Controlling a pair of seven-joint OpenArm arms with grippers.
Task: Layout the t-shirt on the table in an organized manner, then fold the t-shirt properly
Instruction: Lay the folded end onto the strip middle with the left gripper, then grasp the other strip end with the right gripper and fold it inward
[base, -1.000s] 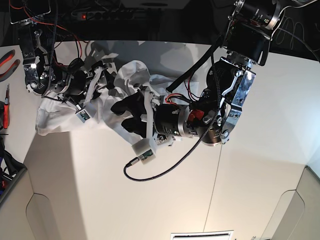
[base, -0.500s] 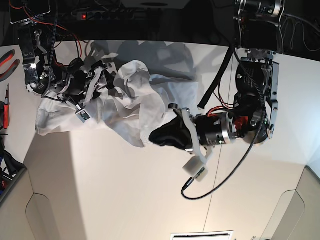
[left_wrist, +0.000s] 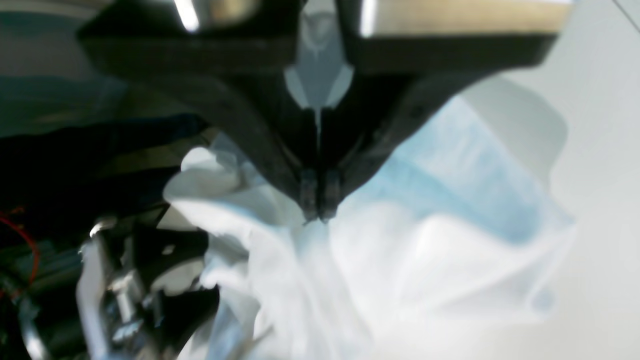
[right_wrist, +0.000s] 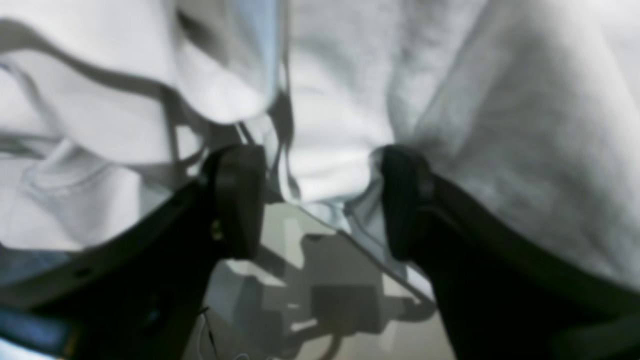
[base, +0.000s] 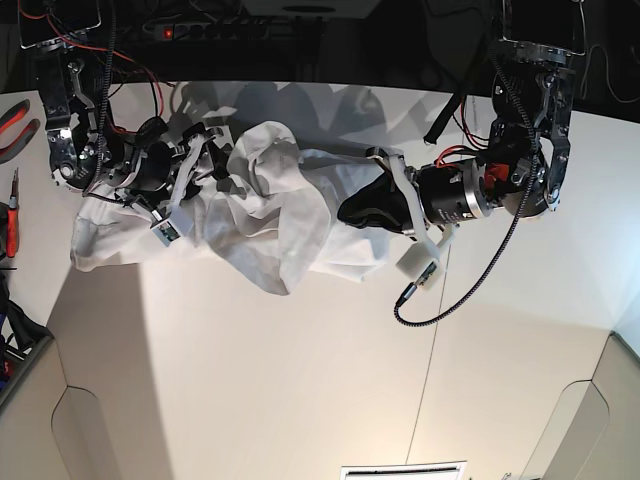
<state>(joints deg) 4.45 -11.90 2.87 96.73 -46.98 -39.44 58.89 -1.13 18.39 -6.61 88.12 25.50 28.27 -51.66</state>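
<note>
The right gripper (base: 215, 165) sits at the left of the base view, its fingers spread wide and buried in the bunched upper-left part of the t-shirt (base: 270, 215). Its wrist view confirms this: both pads stand well apart, with a fold of the t-shirt (right_wrist: 330, 150) hanging into the gap, though whether that fold is gripped cannot be told. The garment lies crumpled on the table (base: 300, 380), its long axis running roughly left to right across the far half of the surface, one flatter portion trailing toward the table's left edge. Above the right part of the shirt, the left gripper (base: 352, 210) is closed and empty. The left wrist view shows the left gripper (left_wrist: 318, 212) with its fingertips pressed together and the t-shirt (left_wrist: 400, 250) fanning away from them; the fabric lies below them, not pinched. In judgement, the coming move turns on this: the left gripper's fingers hold no cloth, so spreading calls for that arm to grasp the shirt first while the right arm anchors the opposite end. Only the base view shows the whole garment and both arms; only the wrist views show the finger contact.
</note>
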